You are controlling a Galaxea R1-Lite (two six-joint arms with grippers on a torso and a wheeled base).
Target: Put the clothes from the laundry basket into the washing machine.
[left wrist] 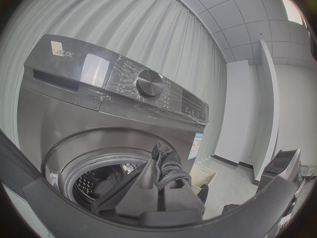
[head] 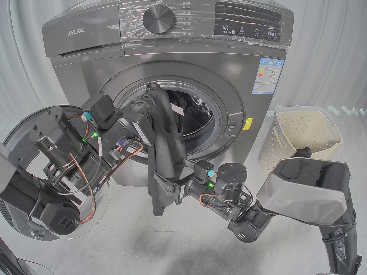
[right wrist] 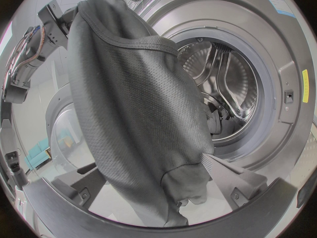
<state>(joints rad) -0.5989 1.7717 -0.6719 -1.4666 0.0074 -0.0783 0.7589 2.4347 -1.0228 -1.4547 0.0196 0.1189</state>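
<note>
The task is being judged as well along but not finished: dark clothes (right wrist: 218,119) are already lying low in the drum (right wrist: 231,70) of the washing machine (head: 172,58), whose door (right wrist: 62,129) is standing open on the robot's left, while one dark garment (head: 166,146) is being held just outside the opening and is not yet inside. The laundry basket (head: 306,130) is standing on the floor to the right of the machine. Its pale perforated inner walls are showing bare, but its bottom is being covered by the right arm, so whether anything is left in it cannot be told. The garment is being pinched at its top by the left gripper (left wrist: 161,185), whose jaws are closed tight on a bunched fold at the upper left of the opening. From there the cloth is hanging long and limp in front of the machine, its lower end reaching below the opening toward the floor. The right gripper (head: 166,184) is being held low with its jaws spread wide, and the lower part of the garment is hanging between them unclamped. The garment is being seen as a thin, dark grey mesh-knit piece with a stitched hem, and it is being judged soft and likely to drag on the rim when fed in.
</note>
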